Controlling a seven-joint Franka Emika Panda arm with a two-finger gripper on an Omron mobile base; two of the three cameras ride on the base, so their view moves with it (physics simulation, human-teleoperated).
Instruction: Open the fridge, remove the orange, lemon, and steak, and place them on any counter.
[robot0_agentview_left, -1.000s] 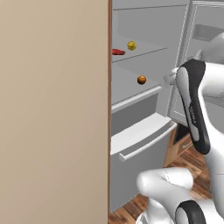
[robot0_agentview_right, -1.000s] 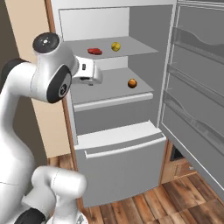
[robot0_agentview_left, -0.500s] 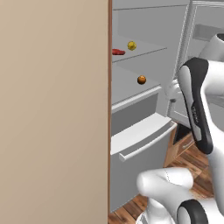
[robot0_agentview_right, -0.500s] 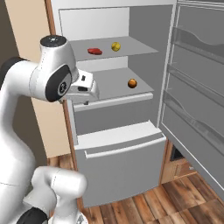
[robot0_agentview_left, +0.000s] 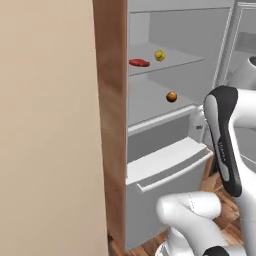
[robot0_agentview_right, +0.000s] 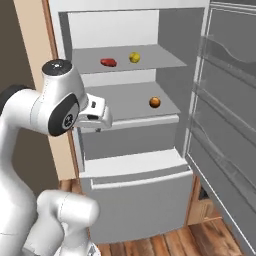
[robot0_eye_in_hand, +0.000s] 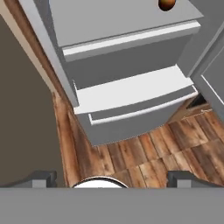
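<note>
Left base view: set behind and left of the arm, close against a tan wall panel, looking forward-right into the open fridge. Right base view: set behind and right, facing the fridge more squarely, its open door at the right edge. Both share the shelves and bottom drawer — seen from the fridge's left side. Hand view: looks steeply down, near the fridge front, over the drawer and wooden floor.
</note>
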